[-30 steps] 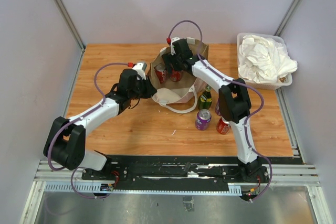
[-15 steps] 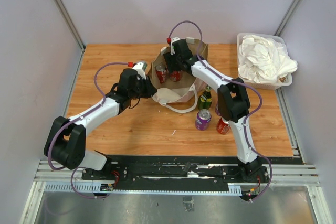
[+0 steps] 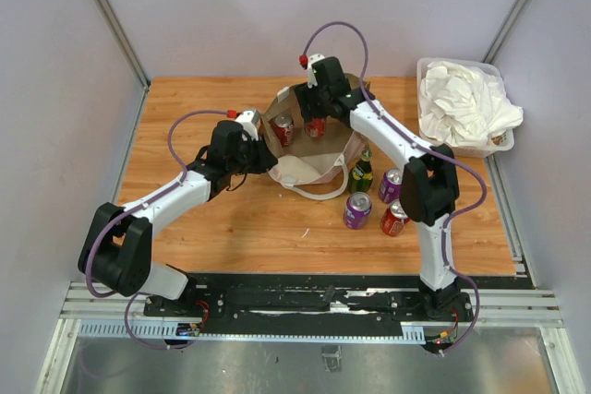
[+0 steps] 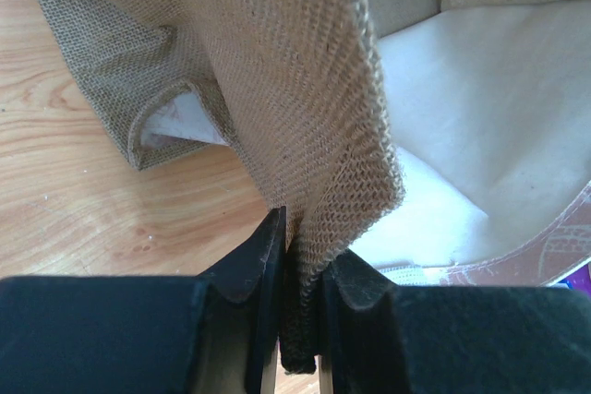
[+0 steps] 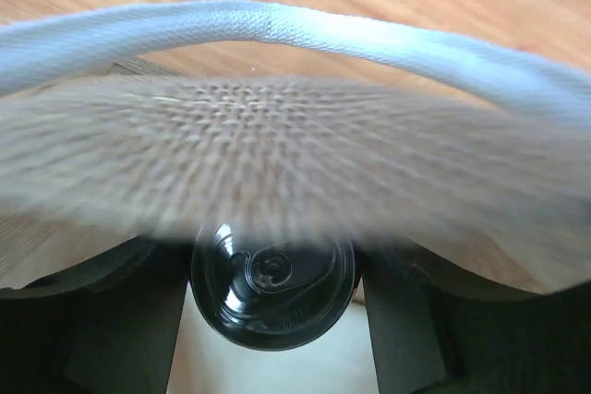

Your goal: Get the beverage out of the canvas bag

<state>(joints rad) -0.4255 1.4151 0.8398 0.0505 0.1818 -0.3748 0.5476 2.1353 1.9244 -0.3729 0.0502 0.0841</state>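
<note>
red soda can (image 3: 317, 127), pinched in the right gripper (image 5: 273, 309) and on the way up! jaws clamped on its sides, dark round end of the can filling the wrist view. not clear of the canvas bag (image 3: 305, 169) yet. from above, hanging over the far side of the open mouth. from the wrist, blurred rim weave and a white handle (image 5: 277, 23) sweeping across just in front.

big change from half a second ago: right wrist raised, elbow swung out toward the right edge, uncovering a purple can (image 3: 391, 185) beside the green bottle (image 3: 361, 173). looks like a lift under way, no longer a reach.

over on the left, no change. left gripper (image 4: 300, 316) closed tight on a fold of the bag's near-left rim, holding the mouth open and the bag down, mid-table toward the far edge. second red can (image 3: 283, 128) left inside, upright by the left wall.

already out on the wood, right of the bag toward the near edge: another purple can (image 3: 357, 210) and a third red can (image 3: 394, 218).

next, by the look of it: straight up past rim and handle, then across to that cluster. risk worth watching: handle loop snagging can or fingers and dragging the bag despite the left hold.
</note>
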